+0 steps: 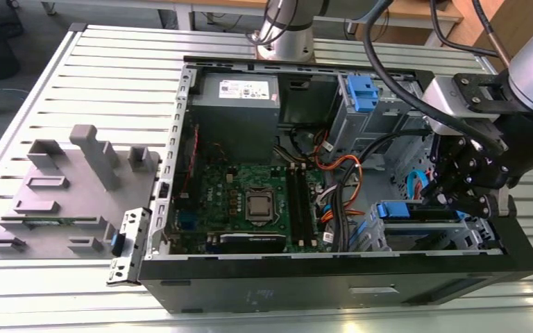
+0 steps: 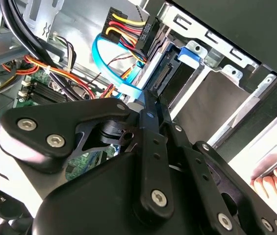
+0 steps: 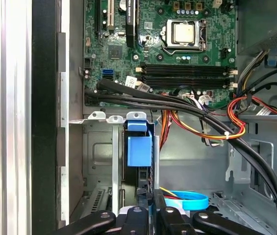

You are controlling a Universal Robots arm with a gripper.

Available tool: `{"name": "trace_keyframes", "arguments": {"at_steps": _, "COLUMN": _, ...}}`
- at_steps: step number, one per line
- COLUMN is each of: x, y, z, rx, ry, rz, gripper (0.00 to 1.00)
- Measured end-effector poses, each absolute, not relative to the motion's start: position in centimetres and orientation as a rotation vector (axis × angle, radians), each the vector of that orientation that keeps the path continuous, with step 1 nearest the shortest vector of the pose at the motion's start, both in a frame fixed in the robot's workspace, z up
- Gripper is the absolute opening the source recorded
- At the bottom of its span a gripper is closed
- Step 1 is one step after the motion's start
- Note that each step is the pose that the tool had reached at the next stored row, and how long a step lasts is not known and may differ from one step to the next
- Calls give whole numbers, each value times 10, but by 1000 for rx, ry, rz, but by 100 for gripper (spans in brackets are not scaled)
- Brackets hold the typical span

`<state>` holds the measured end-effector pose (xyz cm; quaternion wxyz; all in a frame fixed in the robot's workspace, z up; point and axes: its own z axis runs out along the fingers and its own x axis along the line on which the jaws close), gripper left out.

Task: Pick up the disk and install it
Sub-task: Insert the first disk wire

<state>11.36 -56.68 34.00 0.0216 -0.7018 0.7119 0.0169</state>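
Disk (image 3: 139,152): seated edge-on in the drive bay at the front corner of the computer case (image 1: 341,284); its blue bracket tab (image 1: 398,209) faces the case interior.
Disk edges: in the first wrist view, metal bay rails (image 3: 115,161) run close along one side and the blue bracket tab covers the far end.
End effector (image 1: 468,191): poised directly over the disk, inside the case opening beside the front wall; whether its fingers are apart or closed, or touching the disk, cannot be told.
Open room: tight. Black cable bundle (image 3: 187,105) and orange wires (image 3: 236,122) cross just beside the bay; a light-blue flat cable (image 2: 110,73) curves past the disk connector end.
Second wrist view: shows the disk's connector edge (image 2: 165,76) and a person's hand (image 2: 275,183) outside the case.
Exterior view: shows the motherboard (image 1: 248,201), the grey power supply (image 1: 239,94), and a grey fixture (image 1: 67,194) on the slatted bench (image 1: 109,76), close beside the case.
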Motion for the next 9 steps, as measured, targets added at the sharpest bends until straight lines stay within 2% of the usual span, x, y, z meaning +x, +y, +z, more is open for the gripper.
{"name": "trace_keyframes", "arguments": {"at_steps": 9, "x": 113, "y": -567, "z": 336, "rx": -2175, "ry": 2206, "rz": 52, "gripper": 16}}
